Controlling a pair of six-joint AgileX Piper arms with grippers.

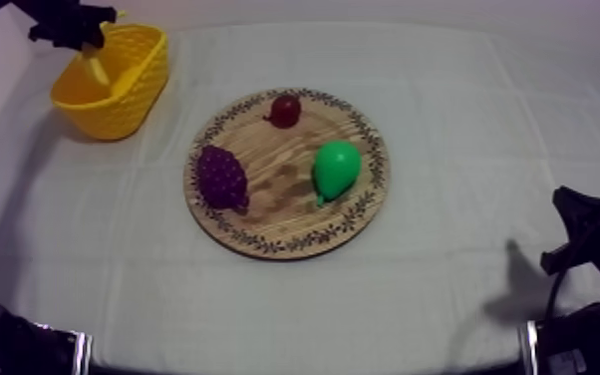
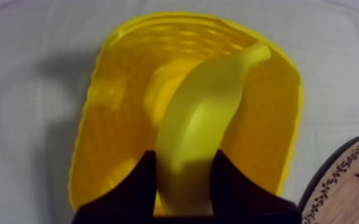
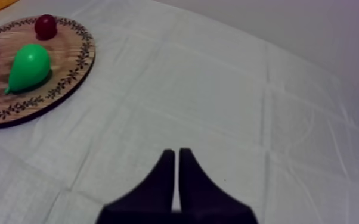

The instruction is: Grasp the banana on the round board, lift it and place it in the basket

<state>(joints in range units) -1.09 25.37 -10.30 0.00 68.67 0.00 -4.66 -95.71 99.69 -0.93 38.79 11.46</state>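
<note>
The lower end of the banana is hidden inside the left pincer.

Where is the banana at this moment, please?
In the top view the banana is at the far left, held by the jaws of the left gripper over the yellow basket, away from the wooden board.

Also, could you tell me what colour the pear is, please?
The pear is green, clearest in the right wrist view.

Left hand grips the banana (arm stretched out); right hand closed, empty.
</note>
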